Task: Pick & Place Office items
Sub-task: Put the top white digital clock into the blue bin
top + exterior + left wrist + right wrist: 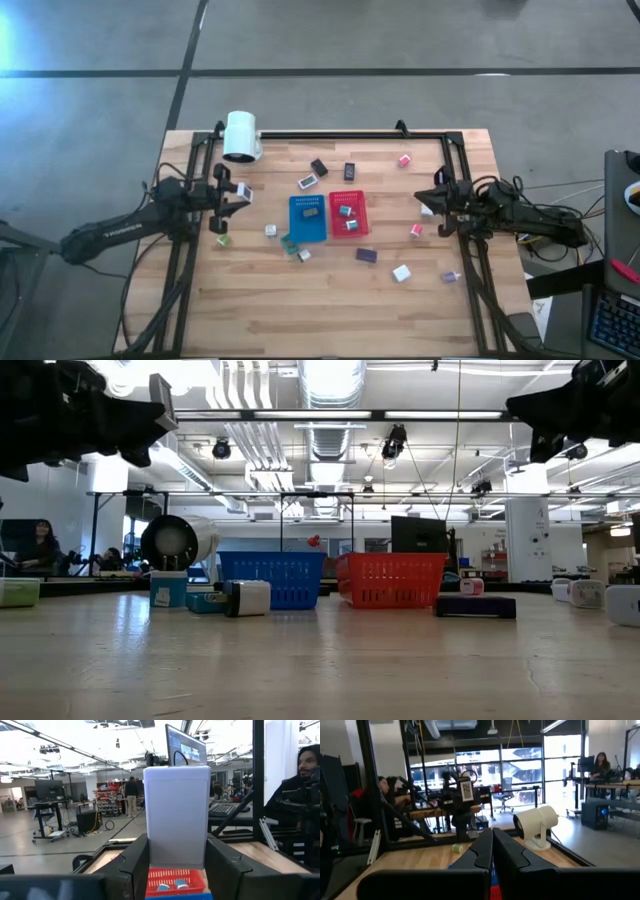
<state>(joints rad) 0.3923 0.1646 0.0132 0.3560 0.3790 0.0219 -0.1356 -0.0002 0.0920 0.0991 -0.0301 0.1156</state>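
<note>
Left wrist view: my left gripper (176, 870) is clamped on a white rectangular plastic block (176, 815) that appears above the red mesh tray (176, 879); my right gripper (492, 852) is closed, empty.

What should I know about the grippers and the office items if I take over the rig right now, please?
Left gripper: raised over the table's left side, shut on a white rectangular block.
Right gripper: shut, empty, raised at the right edge.
Done: two small items lie in the red plastic tray, one dark item in the blue plastic tray.
Left: roughly a dozen small blocks and clips scattered on the wooden table, such as a dark blue flat block and a white cube.
</note>
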